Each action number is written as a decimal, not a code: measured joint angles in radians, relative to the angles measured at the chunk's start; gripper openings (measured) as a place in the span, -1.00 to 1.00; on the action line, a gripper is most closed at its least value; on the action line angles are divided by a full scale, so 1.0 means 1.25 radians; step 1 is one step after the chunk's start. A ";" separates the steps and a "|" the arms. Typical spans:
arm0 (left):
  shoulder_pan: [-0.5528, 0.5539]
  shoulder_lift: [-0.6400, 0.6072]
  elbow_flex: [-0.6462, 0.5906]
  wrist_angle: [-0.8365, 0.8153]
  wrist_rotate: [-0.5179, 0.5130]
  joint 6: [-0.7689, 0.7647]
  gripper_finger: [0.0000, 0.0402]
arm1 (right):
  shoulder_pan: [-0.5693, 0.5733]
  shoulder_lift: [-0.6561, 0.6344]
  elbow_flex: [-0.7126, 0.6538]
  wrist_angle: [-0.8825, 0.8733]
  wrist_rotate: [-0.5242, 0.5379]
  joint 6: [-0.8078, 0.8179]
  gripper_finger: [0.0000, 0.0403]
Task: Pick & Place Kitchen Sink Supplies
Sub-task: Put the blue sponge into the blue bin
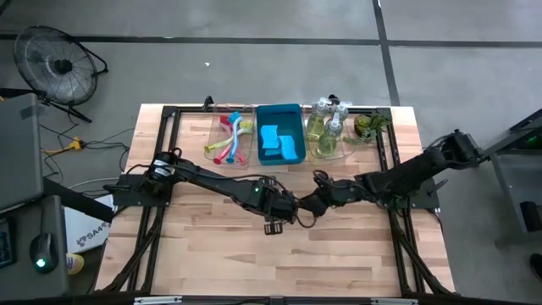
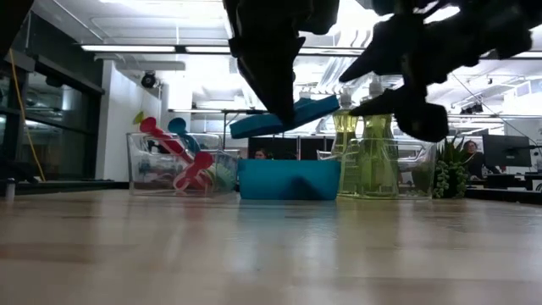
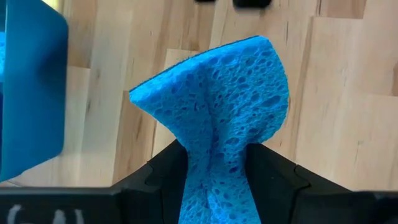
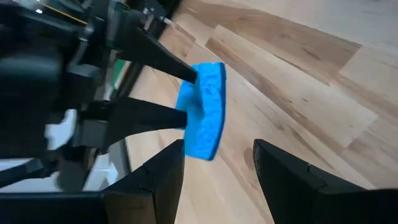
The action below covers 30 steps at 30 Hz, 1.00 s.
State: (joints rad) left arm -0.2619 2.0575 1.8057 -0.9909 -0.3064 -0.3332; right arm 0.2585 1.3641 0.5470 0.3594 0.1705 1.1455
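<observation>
sponge [image 3: 217,118] (bright blue, pinched into a fold) sits clamped between the left gripper [image 3: 214,171] fingers, held above the wooden table [image 1: 339,246] near its middle. right gripper [image 4: 217,165] faces it just beside, fingers spread, holding nothing.

Bright blue sponge [image 3: 230,106] — dark fingers [image 3: 155,174] — pale wood table [image 1: 254,254].
</observation>
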 joint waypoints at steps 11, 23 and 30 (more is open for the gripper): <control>0.000 0.000 0.000 0.002 -0.011 0.019 -0.25 | -0.018 0.089 0.077 -0.004 -0.035 -0.020 -0.08; 0.000 0.000 0.000 0.011 -0.012 0.064 -0.25 | -0.018 0.124 0.098 0.004 -0.012 -0.023 -0.23; 0.000 0.000 0.000 0.015 -0.012 0.093 -0.25 | -0.018 0.124 0.098 0.003 -0.005 -0.023 -0.59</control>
State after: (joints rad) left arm -0.2619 2.0571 1.8053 -0.9726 -0.3218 -0.2173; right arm 0.2359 1.5192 0.6693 0.3630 0.1643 1.1164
